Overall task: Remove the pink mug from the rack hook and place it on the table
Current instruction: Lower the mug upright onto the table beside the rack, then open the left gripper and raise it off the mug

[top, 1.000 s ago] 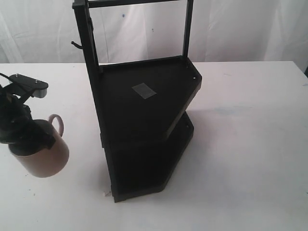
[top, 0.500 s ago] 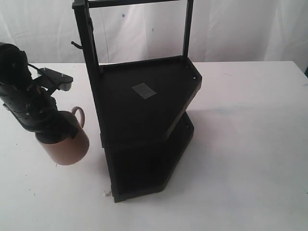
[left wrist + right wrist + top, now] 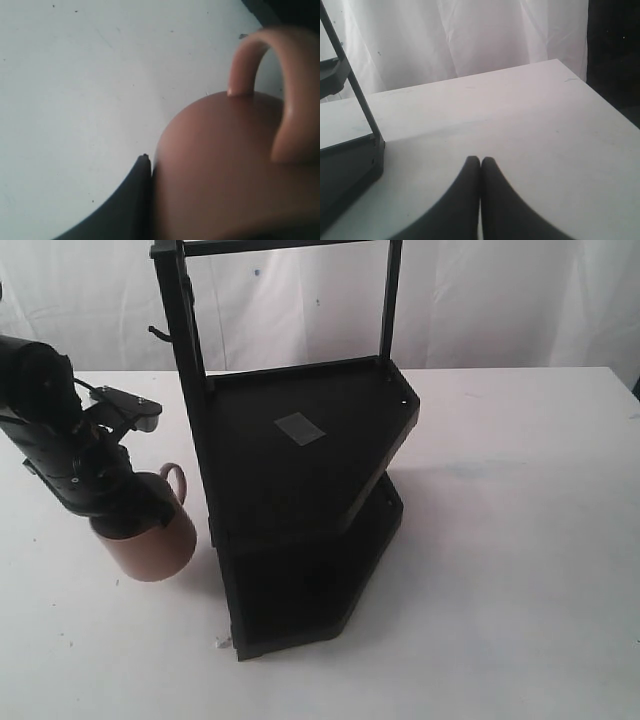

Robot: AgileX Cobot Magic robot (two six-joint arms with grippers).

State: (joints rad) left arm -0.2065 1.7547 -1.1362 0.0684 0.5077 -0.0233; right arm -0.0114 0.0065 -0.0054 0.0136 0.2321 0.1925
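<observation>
The left gripper pinches the pink mug low over the desk, with the rack hook at its 12 o'clock. The mug's handle sits just beside the rack post at 3 o'clock, so drifting that way could jar the grip. The right gripper is pressed together.

left arm: bulky matte black | wrist plate: black, pale edge | right tool: dark curved fingers
</observation>
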